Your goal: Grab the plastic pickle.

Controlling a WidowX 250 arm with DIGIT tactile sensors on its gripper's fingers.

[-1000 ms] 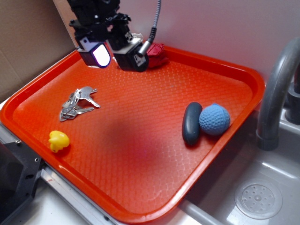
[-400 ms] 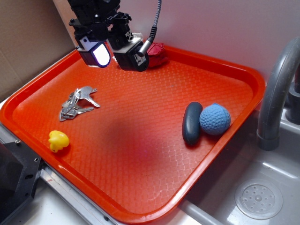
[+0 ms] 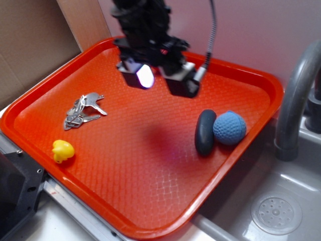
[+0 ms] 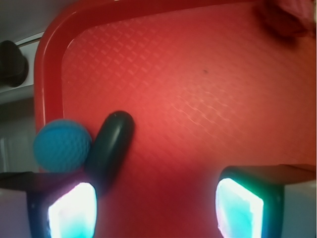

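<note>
Where it touches the blue ball (image 3: 229, 128), plastic pickle (image 3: 205, 131) smooth, dark grey-green, oblong; end effector (image 3: 160, 79) released

Carrier: red-orange textured plastic tray (image 3: 150, 165)
Right side: dark grey-green oblong plastic pickle (image 3: 205, 131) touching round textured blue ball (image 3: 229, 128)
Left side: metal key bunch (image 3: 83, 110); small yellow rubber duck (image 3: 62, 150)

A black gripper (image 3: 159, 80) hung over a red tray (image 3: 150, 165), jaws spread apart with nothing between them. Below and to its right lay the dark plastic pickle (image 3: 204, 132), touching a blue ball (image 3: 229, 128). Keys (image 3: 83, 110) lay to its left, a yellow duck (image 3: 62, 150) farther down-left.
</note>
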